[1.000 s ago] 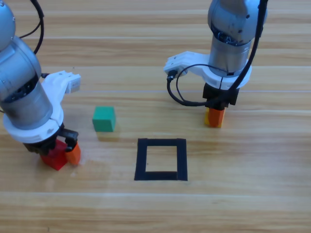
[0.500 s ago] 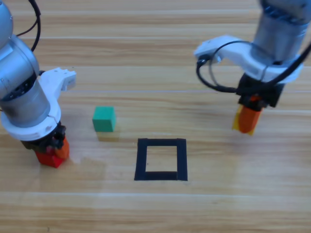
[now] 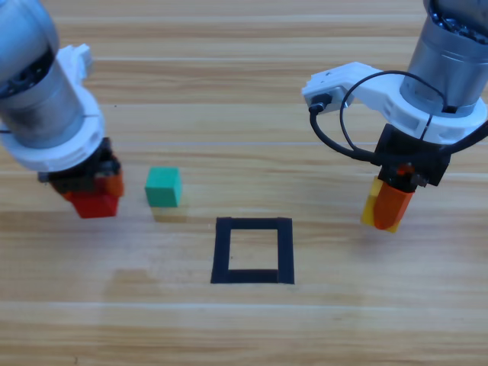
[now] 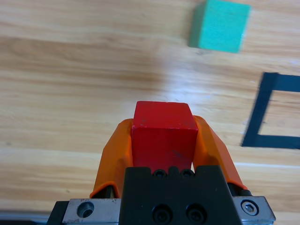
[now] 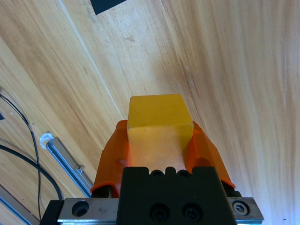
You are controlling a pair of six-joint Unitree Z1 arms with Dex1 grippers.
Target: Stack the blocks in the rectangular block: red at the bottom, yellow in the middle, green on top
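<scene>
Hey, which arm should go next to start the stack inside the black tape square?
Left. Its pincer is shut on the red cube, which belongs at the bottom. The right pincer holds the yellow cube, the middle layer, so it likely waits. The tape square holds no cube.

Red cube [image 4: 163, 133]: clamped between the left gripper [image 3: 95, 194] jaws at 9 o'clock of the black tape frame [image 3: 253, 250]. Yellow cube [image 5: 160, 123]: gripped by the right gripper [image 3: 389, 206] at 3 o'clock of the frame. Teal-green cube [image 3: 163, 187]: flat on the table at 10 o'clock, near the frame. Frame opening unoccupied.
</scene>
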